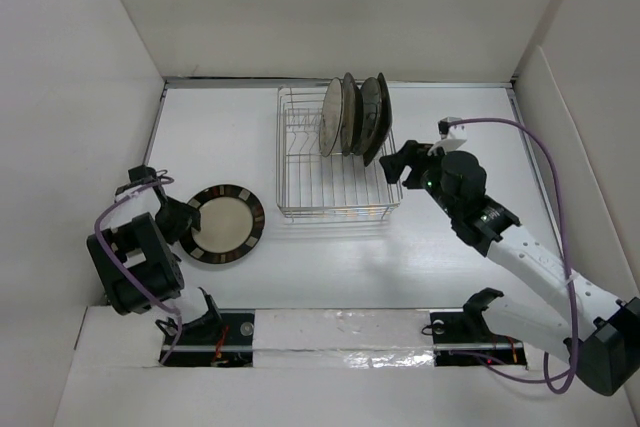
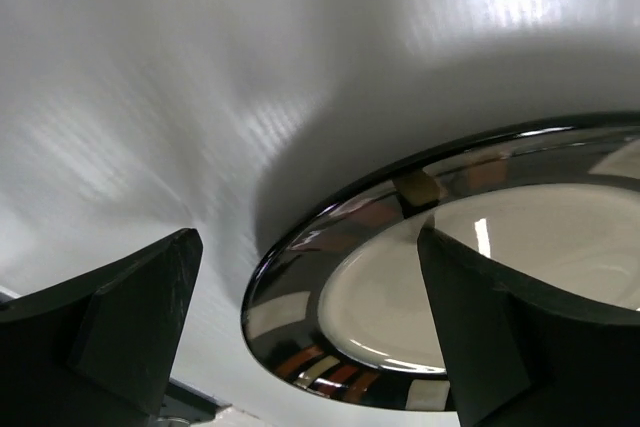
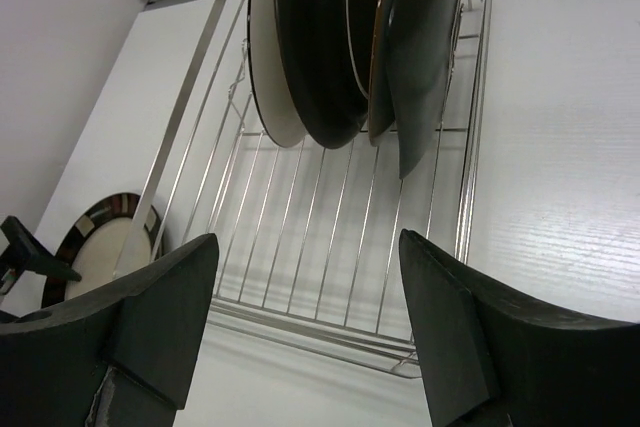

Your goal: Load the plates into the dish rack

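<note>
At the left, the left gripper [image 1: 185,219] sits low over the white table [image 1: 220,137]. Its fingers [image 2: 130,332] are spread wide and released: one is off the left rim of the cream plate with the brown rim [image 1: 224,224], the other over its inner part, and nothing is grasped. That plate lies flat on the table, left of and apart from the dish rack [image 1: 310,192], which stands at the middle toward the far side. Four plates [image 1: 352,115] stand on edge in the rack's far right part, close together and leaning; the near rows hold nothing. Just right of the rack, the right gripper [image 1: 392,169] points at its right side, jaws parted and holding nothing, with the standing plates above its fingers [image 3: 150,317] in the wrist view.
</note>
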